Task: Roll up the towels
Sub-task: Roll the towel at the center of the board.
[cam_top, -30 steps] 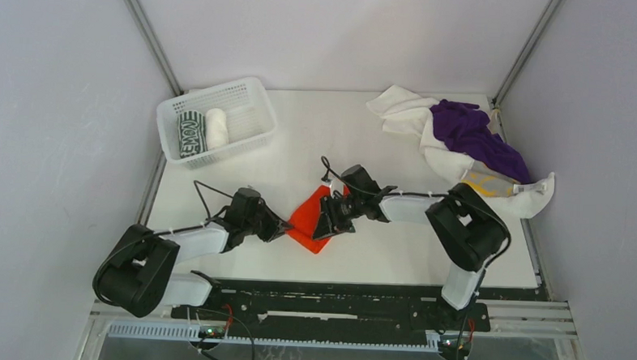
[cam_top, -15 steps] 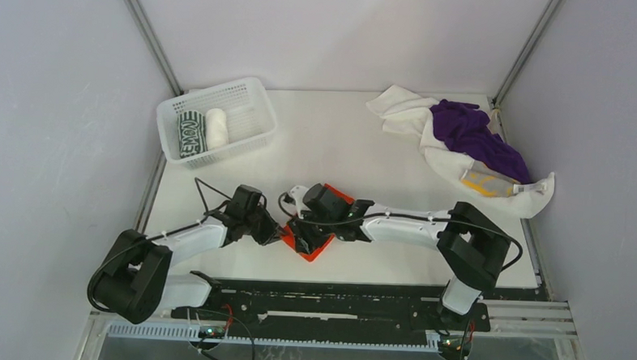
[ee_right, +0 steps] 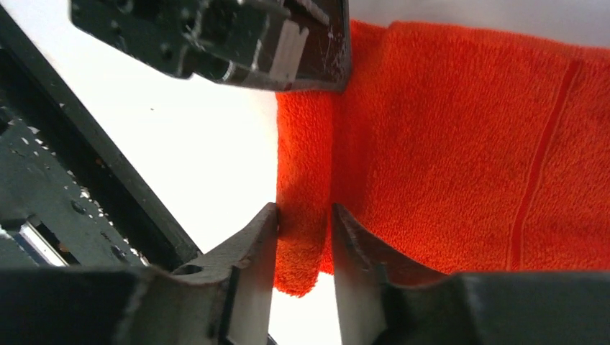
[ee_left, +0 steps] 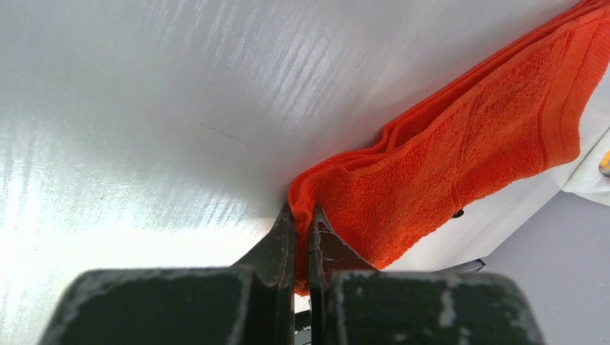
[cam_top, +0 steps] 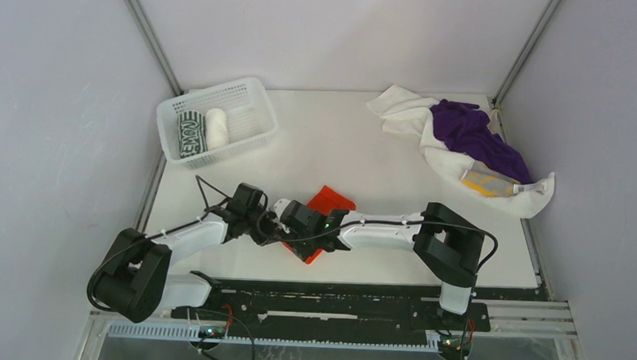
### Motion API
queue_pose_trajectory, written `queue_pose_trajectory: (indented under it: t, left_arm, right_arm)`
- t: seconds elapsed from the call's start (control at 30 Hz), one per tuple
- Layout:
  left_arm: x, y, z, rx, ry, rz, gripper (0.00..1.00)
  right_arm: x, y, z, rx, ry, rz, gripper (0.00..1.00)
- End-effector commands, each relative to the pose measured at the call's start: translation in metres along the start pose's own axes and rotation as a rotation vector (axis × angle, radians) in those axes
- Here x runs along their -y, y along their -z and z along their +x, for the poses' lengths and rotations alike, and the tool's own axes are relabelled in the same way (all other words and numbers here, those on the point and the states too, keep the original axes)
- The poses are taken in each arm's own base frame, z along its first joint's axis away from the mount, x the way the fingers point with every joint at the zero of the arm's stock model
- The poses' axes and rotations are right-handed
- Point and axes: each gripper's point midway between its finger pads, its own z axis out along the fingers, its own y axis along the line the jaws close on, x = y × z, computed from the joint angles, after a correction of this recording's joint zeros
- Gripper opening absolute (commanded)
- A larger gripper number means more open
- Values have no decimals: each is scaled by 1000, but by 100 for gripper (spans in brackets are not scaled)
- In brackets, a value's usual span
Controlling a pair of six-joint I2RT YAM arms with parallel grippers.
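Observation:
An orange-red towel (cam_top: 330, 201) lies folded near the table's front centre. My left gripper (cam_top: 272, 230) is shut on the towel's left corner; in the left wrist view the orange-red towel (ee_left: 460, 151) is pinched thin between the left gripper's (ee_left: 302, 215) fingers. My right gripper (cam_top: 287, 227) reaches across from the right and meets the left one. Its jaws (ee_right: 305, 215) stand open on both sides of a folded edge of the orange-red towel (ee_right: 446, 144). The left gripper's finger (ee_right: 288, 43) shows just beyond that fold.
A white mesh basket (cam_top: 249, 120) at the back left holds a rolled green-and-white towel (cam_top: 191, 134) and a rolled white towel (cam_top: 217, 127). A loose pile at the back right has white (cam_top: 407, 111), purple (cam_top: 471, 134) and yellow-patterned (cam_top: 485, 183) towels.
The right gripper shifted a little over the orange-red towel, at the near-left edge beside the left gripper, and is closing on the fold. The left gripper kept its hold.

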Motion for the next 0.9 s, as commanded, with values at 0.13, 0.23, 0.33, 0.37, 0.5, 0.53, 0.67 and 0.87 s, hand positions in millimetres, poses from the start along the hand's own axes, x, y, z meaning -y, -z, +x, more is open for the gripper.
queue_pose_trajectory:
  t: [0.13,0.23,0.33,0.37,0.5,0.53,0.67,0.87]
  left_arm:
    - [-27,1,-2,23,-45,-116,7]
    - [-22,8,-8,65,-51,-90,31]
    - [-18,19,-15,127,-51,-55,47]
    - [-15,22,-17,145,-53,-33,52]
    - [-2,37,-21,202,-82,82,66]
    - [0,40,-21,214,-84,108,69]
    - [3,46,-13,215,-91,209,78]
    - [9,41,3,147,-87,317,80]
  right_arm:
    - [7,2,3,-32,-98,-35,3]
    - [8,7,7,-28,-199,-159,0]
    - [3,13,7,-19,-308,-344,0]
    - [2,15,8,-19,-344,-399,0]
    - [4,23,5,5,-472,-587,0]
    - [9,24,4,15,-513,-621,0]
    - [18,24,10,0,-645,-712,0]
    - [29,16,15,-30,-764,-770,0]
